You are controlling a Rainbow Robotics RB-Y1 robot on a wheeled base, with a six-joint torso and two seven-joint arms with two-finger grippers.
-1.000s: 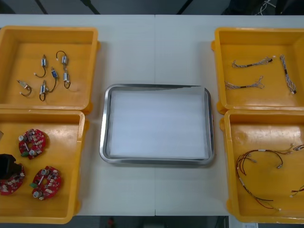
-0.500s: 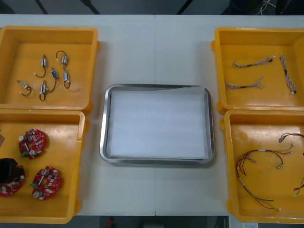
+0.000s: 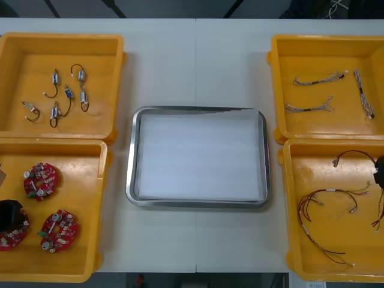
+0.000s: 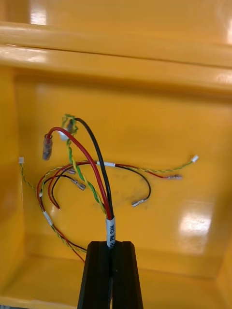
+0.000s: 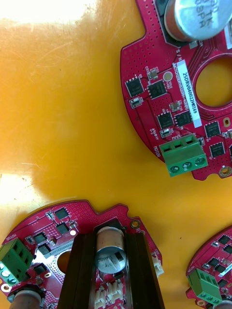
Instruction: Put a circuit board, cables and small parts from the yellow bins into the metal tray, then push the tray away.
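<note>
In the near left yellow bin [image 3: 90, 204] my left gripper [image 3: 11, 213] stands over a round red circuit board [image 3: 7, 237]. The left wrist view shows my left gripper [image 5: 110, 241] shut on a silver cylinder standing on that circuit board [image 5: 48, 227]. Two more boards [image 3: 41, 180] [image 3: 58, 230] lie beside it. At the right edge of the near right bin [image 3: 291, 198], my right gripper [image 3: 380, 170] is shut on a red and yellow cable [image 3: 348, 154]. In the right wrist view my right gripper [image 4: 110, 251] pinches that cable [image 4: 92, 166], whose strands arch above the bin floor.
The metal tray [image 3: 133, 180], white inside, sits mid-table between the bins. Small metal parts [image 3: 60, 93] lie in the far left bin, twisted cables [image 3: 318, 78] in the far right one. More red and yellow cables [image 3: 324, 204] rest on the near right bin's floor.
My left gripper has closed on the board's cylinder. My right gripper has come into the front view, lifting the cable so its looped end rises toward the bin's far wall.
</note>
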